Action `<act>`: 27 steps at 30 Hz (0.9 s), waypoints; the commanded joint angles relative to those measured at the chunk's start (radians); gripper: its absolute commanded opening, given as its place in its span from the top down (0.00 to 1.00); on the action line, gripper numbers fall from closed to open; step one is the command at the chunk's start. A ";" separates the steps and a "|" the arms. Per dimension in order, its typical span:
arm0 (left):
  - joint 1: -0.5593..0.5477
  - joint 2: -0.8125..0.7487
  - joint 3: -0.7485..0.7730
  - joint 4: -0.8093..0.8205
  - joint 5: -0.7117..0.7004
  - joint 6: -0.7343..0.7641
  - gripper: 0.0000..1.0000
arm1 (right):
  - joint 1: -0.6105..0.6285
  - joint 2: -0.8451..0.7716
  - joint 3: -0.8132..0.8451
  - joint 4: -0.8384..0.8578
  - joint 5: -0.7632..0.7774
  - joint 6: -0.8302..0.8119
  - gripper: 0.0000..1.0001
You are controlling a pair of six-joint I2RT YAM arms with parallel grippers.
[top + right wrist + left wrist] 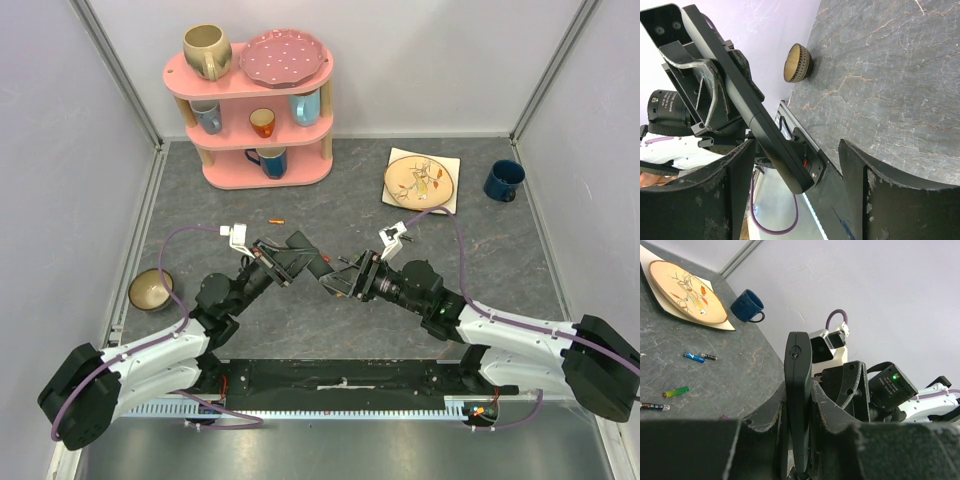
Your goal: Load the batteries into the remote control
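Note:
The remote control (798, 360), a slim black bar, is clamped edge-on between my left gripper's (799, 402) fingers and held above the table. In the top view the left gripper (298, 262) and right gripper (345, 279) meet at mid-table. In the right wrist view the remote (745, 105) slants down, its free end between my right gripper's (796, 150) open fingers, near the left finger (737, 180). Batteries lie on the table: a blue one (693, 357), a dark one (709, 357), a green-yellow one (676, 391), another dark one (652, 406). An orange battery (276, 220) lies behind the left gripper.
A pink shelf (250, 110) with mugs and a plate stands at the back left. A painted plate (419, 179) on a white mat and a blue mug (503, 180) are at the back right. A small bowl (150, 290) sits at the left edge.

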 commanded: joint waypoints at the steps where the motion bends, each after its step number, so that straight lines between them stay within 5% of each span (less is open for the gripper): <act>1: -0.005 -0.016 0.032 0.028 -0.022 0.051 0.98 | -0.004 0.026 0.051 0.059 0.020 0.025 0.26; 11: -0.005 -0.024 0.032 0.031 -0.022 0.054 0.98 | -0.004 0.027 0.045 0.059 0.030 0.025 0.44; 27: -0.005 -0.035 0.041 0.041 -0.033 0.052 0.98 | -0.004 0.030 0.030 0.053 0.017 0.006 0.57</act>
